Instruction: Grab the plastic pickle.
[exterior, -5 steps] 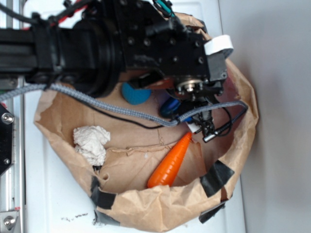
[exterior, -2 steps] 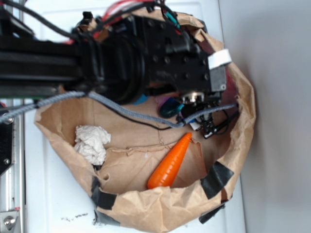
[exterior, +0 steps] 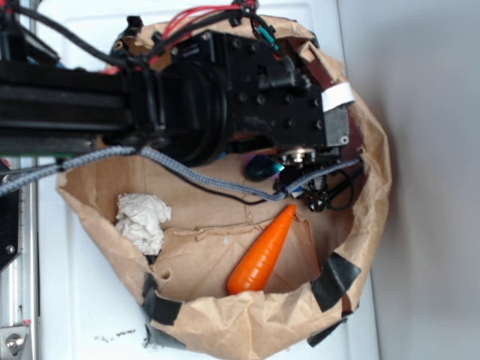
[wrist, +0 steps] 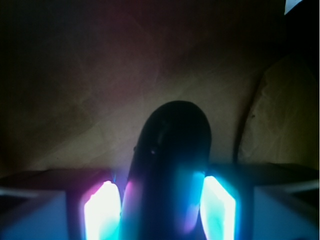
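Note:
The plastic pickle (wrist: 172,165) is a glossy, very dark capsule. In the wrist view it stands between my two glowing pads (wrist: 102,212), which press against both of its sides. My gripper (wrist: 160,212) is shut on it, low over the brown paper floor. In the exterior view only a dark teal end of the pickle (exterior: 260,167) shows under the black arm (exterior: 247,97). The fingers themselves are hidden there by the arm's body.
An orange plastic carrot (exterior: 264,251) lies in the brown paper bag (exterior: 247,322), just in front of the gripper. A crumpled white paper wad (exterior: 141,220) sits at the bag's left. The bag's walls rise all round, patched with black tape (exterior: 334,277).
The arm has moved further down into the bag and now covers the blue ball that showed beside the pickle a second ago. The carrot and paper wad have not moved.

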Controlling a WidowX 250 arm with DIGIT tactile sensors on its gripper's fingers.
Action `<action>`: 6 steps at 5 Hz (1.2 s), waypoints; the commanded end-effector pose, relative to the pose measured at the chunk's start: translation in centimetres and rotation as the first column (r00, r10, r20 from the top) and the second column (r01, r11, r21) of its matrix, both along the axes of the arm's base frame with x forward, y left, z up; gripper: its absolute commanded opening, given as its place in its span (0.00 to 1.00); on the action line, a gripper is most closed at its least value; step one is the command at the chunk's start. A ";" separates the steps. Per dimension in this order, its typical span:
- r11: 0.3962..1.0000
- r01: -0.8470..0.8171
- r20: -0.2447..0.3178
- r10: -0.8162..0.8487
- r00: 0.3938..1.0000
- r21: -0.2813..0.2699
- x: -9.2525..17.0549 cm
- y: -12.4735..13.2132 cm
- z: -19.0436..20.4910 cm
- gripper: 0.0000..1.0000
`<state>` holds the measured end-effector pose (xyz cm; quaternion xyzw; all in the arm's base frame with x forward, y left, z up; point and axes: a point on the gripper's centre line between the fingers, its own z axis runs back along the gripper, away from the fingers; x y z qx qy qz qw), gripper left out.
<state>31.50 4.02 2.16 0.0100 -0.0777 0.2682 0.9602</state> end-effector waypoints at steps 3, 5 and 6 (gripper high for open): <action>0.989 0.111 0.203 -0.089 0.975 -0.098 -3.5 -0.7 12.6 0.00; 0.994 0.101 0.129 -0.106 0.986 0.050 -4.8 -2.2 16.5 0.00; 0.985 0.113 0.023 -0.117 0.993 0.130 -4.8 -2.8 16.7 0.00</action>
